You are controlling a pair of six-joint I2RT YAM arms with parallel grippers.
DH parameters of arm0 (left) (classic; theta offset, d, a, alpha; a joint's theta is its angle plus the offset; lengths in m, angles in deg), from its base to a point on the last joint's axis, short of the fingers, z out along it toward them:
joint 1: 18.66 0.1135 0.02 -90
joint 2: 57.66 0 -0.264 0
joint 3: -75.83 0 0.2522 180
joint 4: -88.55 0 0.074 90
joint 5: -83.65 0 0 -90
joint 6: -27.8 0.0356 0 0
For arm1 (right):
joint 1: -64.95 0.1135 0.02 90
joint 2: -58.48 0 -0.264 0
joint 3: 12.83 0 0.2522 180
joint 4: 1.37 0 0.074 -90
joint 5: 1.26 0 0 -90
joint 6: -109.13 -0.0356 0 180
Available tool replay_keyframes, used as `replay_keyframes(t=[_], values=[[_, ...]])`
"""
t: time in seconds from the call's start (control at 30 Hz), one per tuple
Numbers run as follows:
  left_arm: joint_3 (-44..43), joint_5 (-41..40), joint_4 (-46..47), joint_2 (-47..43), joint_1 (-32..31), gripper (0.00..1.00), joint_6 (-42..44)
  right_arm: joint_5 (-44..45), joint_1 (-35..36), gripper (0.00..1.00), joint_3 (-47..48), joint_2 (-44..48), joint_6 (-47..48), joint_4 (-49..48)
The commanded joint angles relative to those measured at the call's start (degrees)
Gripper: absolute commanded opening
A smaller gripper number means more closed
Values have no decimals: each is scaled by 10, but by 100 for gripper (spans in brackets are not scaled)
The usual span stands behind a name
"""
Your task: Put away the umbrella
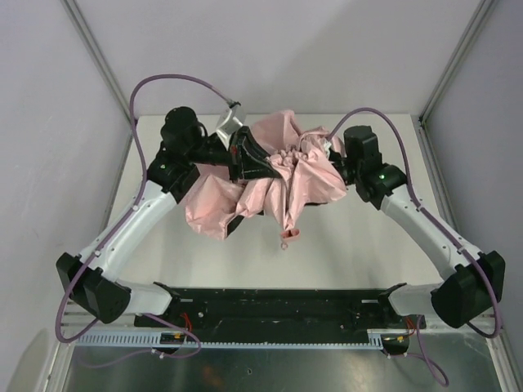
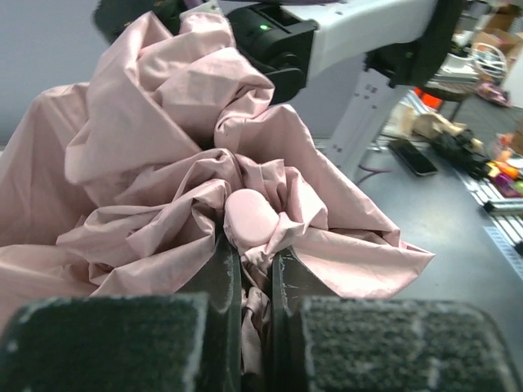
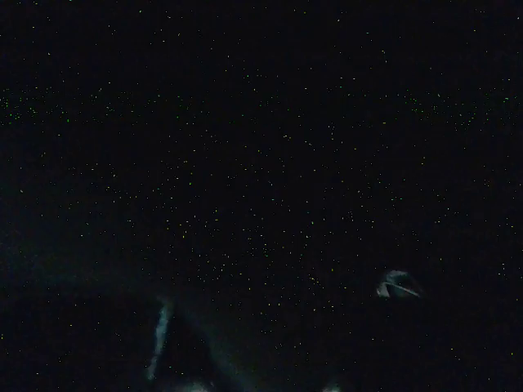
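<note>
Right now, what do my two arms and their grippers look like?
Both match: the left arm and right arm have white links between chunky black joints, a small green light near each wrist, and a purple cable looping alongside. The left gripper has dark flat fingers with coarse dark-grey blocks at their base. The right wrist view is too dark to show its gripper.
</note>
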Motion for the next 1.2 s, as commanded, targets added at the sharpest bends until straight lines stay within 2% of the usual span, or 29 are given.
replay_keyframes(t=[0.0, 0.1, 0.17, 0.2, 0.23, 0.33, 0.4, 0.5, 0.57, 0.73, 0.8, 0.9, 0.97, 1.0, 1.07, 1.17], values=[[1, -1, -34, 3, 17, 0, 5, 22, -42, 18, 56, -19, -81, -151], [25, -39, -2, -17, 46, 0, -18, 72, -53, 46, 38, -27, -97, -175], [67, -43, 99, -39, 69, 0, -91, 95, -62, 64, 13, -28, -124, -219], [86, -44, 151, -48, 82, 0, -129, 105, -70, 78, -4, -26, -147, -249], [97, -47, 182, -54, 93, 0, -155, 114, -78, 86, -23, -25, -170, -282], [111, -55, 212, -66, 111, 0, -187, 126, -113, 96, -87, -15, -254, -387], [121, -71, 218, -78, 121, 0, -191, 145, -139, 99, -130, -6, -308, -431], [127, -85, 227, -92, 137, 0, -205, 172, -174, 99, -179, -10, -382, -427], [129, -93, 232, -98, 147, 0, -216, 196, -190, 99, -199, -19, -422, -388], [134, -79, 250, -103, 156, 0, -233, 284, -198, 99, -215, 9, -444, -246], [143, -79, 255, -108, 157, 0, -233, 362, -207, 99, -210, 31, -434, -168], [156, -78, 257, -118, 158, 0, -226, 592, -218, 97, -197, 79, -368, -28], [165, -83, 258, -124, 160, 0, -219, 673, -222, 97, -192, 132, -326, 22], [169, -83, 258, -125, 160, 0, -215, 666, -223, 94, -188, 164, -308, 33], [177, -81, 258, -125, 161, 0, -209, 600, -213, 89, -181, 237, -277, 20], [187, -71, 258, -116, 163, 0, -201, 491, -155, 83, -155, 323, -229, -13]])
